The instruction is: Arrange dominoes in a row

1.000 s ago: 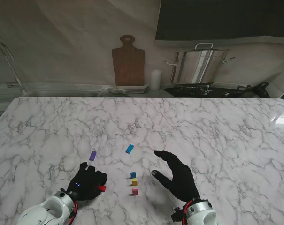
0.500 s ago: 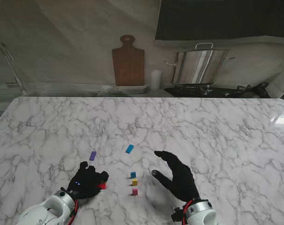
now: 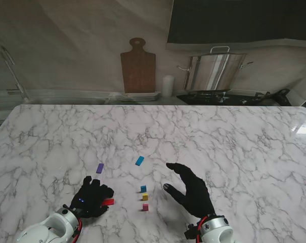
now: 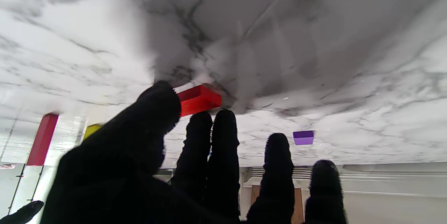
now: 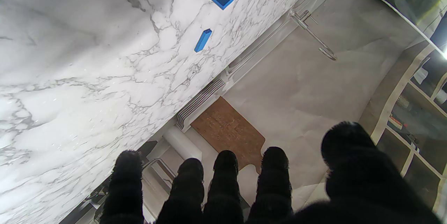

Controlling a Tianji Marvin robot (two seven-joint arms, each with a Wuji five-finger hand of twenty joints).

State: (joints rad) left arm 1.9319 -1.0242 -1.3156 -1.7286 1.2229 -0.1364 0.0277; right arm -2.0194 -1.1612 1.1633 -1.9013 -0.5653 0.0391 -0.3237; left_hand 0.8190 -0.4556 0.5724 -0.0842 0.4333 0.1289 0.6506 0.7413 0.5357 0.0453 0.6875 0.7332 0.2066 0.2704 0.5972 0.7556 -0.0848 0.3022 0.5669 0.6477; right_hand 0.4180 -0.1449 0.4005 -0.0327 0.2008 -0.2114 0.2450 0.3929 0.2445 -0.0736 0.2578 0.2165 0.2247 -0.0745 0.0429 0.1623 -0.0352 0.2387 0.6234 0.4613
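Resting on the white marble table top (image 3: 233, 142), the black-gloved left hand (image 3: 92, 198) sits near my left corner with its fingers curled loosely downward. A small red domino (image 3: 108, 202) lies flat at its fingertips; in the left wrist view the thumb (image 4: 153, 112) and two fingers touch that red block (image 4: 199, 99), though I cannot tell whether they truly grip it. A purple domino (image 3: 99, 168) lies flat a little farther from me, apart from the hand. Right of the red piece stands a short row of three upright dominoes: magenta (image 3: 145, 207) nearest me, then yellow (image 3: 144, 196), then dark blue (image 3: 143, 189). A light blue domino (image 3: 139, 161) lies tilted farther off. To the right of the row, the black-gloved right hand (image 3: 189, 190) hovers with fingers spread and thumb apart, holding nothing.
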